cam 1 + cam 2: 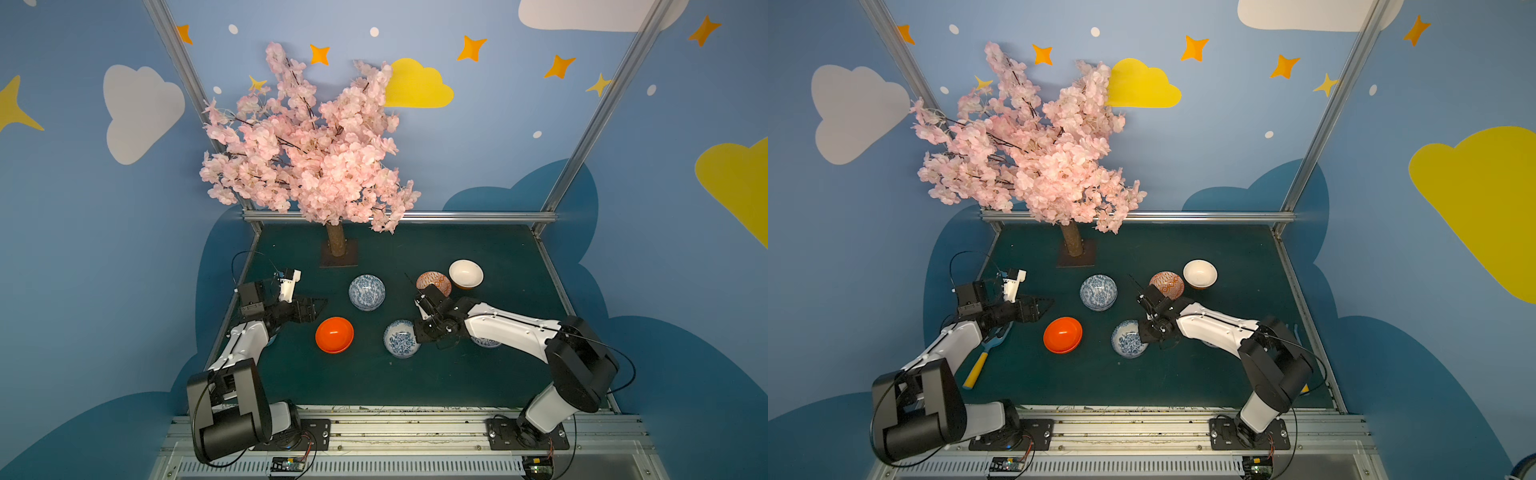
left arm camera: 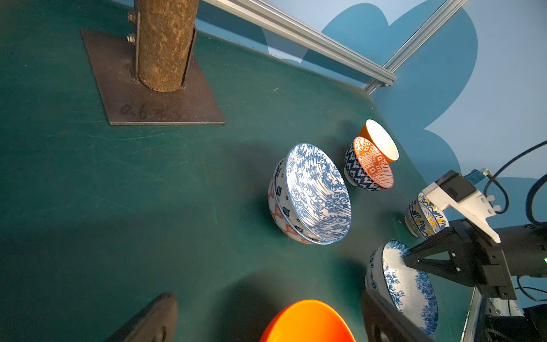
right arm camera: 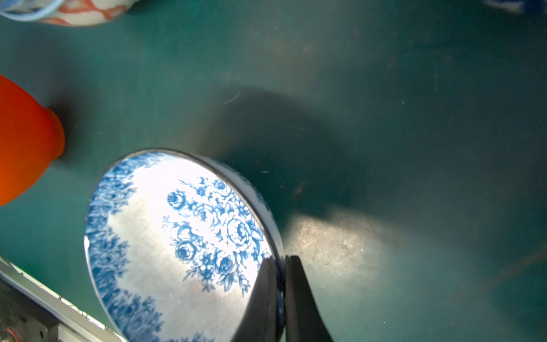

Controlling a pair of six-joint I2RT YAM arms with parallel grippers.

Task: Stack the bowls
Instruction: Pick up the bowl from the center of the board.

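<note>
Pinching the rim of the blue floral bowl [image 3: 183, 237], mid-way along the bench [image 1: 457, 374] toward its front edge, the right claw [image 3: 281, 260] is clamped narrow on it. The glazed bowl is probably stiff, slick and chippable, so the rim hold must be firm. The left claw [image 2: 268, 296] gapes wide, empty.

The right arm [image 1: 511, 328] hides most of the yellow bowl [image 1: 484, 343], the left arm [image 1: 951, 345] half the fork [image 1: 976, 370]. The orange bowl [image 2: 307, 322] runs off the left wrist view. The right gripper [image 3: 281, 262] covers part of the rim of the floral bowl [image 3: 177, 237].
</note>
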